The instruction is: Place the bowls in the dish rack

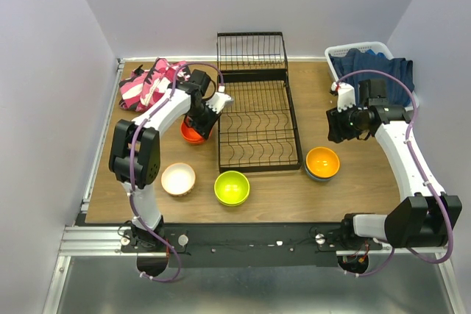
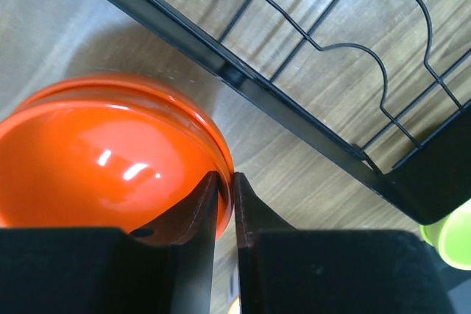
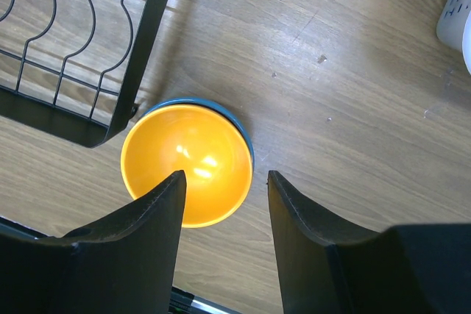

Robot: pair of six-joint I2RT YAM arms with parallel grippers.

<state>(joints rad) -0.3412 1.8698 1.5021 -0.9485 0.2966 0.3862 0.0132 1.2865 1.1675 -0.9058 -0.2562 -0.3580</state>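
The red-orange bowl (image 1: 191,135) (image 2: 103,159) rests on the table just left of the black wire dish rack (image 1: 294,119) (image 2: 294,119) (image 3: 147,42). My left gripper (image 1: 203,124) (image 2: 226,182) is shut on its rim, one finger inside the bowl and one outside. An orange bowl (image 1: 322,160) (image 3: 184,163) sits nested in a blue bowl (image 1: 322,176) (image 3: 240,127) right of the rack's front corner. My right gripper (image 1: 344,124) (image 3: 226,174) hovers open above that stack, holding nothing. A cream-white bowl (image 1: 178,179) and a lime green bowl (image 1: 232,187) (image 2: 450,237) stand near the front edge.
A white laundry basket (image 1: 360,51) (image 3: 456,12) with blue cloth (image 1: 372,68) stands at the back right. A pink striped cloth (image 1: 151,82) lies at the back left. The rack holds no bowls.
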